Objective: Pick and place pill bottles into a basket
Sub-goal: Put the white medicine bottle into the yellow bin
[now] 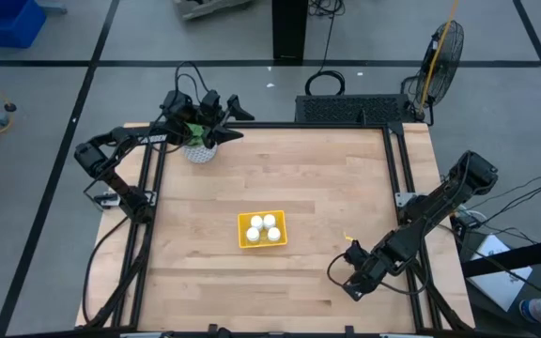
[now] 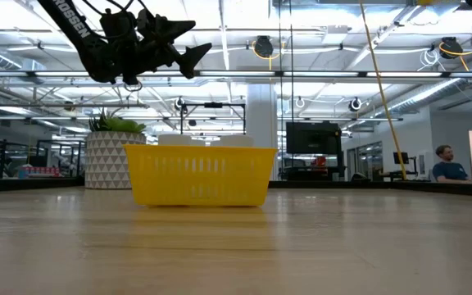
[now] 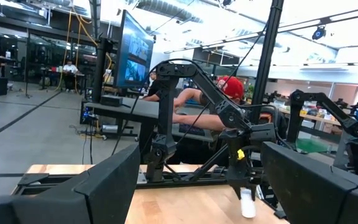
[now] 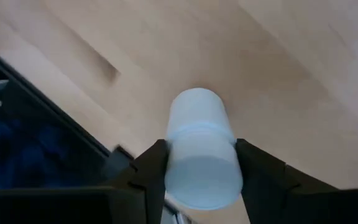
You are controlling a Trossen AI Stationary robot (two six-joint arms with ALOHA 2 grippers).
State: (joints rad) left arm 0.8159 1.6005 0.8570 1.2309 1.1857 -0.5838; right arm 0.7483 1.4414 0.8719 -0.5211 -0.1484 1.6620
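Four pill bottles (image 1: 263, 228) sit upright in the yellow basket (image 1: 244, 240) near the middle of the wooden table (image 1: 280, 178); high view shows four white caps packed close, tho they're tiny so the count is prob. four rather than certain. Fifth bottle (image 4: 201, 149) is w/ the right gripper (image 1: 351, 278), down at the near right part of the table, close to the right-hand rail. Right wrist view has its two dark fingers (image 4: 151, 171) pressed against either side of that white bottle, cap end pointing toward the wrist, light wood beneath; so the pincer is clamped on the bottle. Left wrist view catches the same bottle (image 3: 247, 203) hanging below the right arm's gripper (image 3: 240, 177), seen across the table, and it looks a little clear of the wood. Left gripper (image 1: 236, 120) is well apart from all this, held at the far left corner, right over the white speckled plant pot (image 1: 198, 150); its fingers (image 3: 107, 183) stand wide apart w/ nothing between them. Low view shows the basket (image 2: 199, 174) front-on, resting flat on the table, plant pot (image 2: 109, 160) behind it to the left w/ green leaves on top, and the left gripper (image 2: 170, 43) up high above the pot. A person (image 2: 445, 162) sits in the room beyond, far right.
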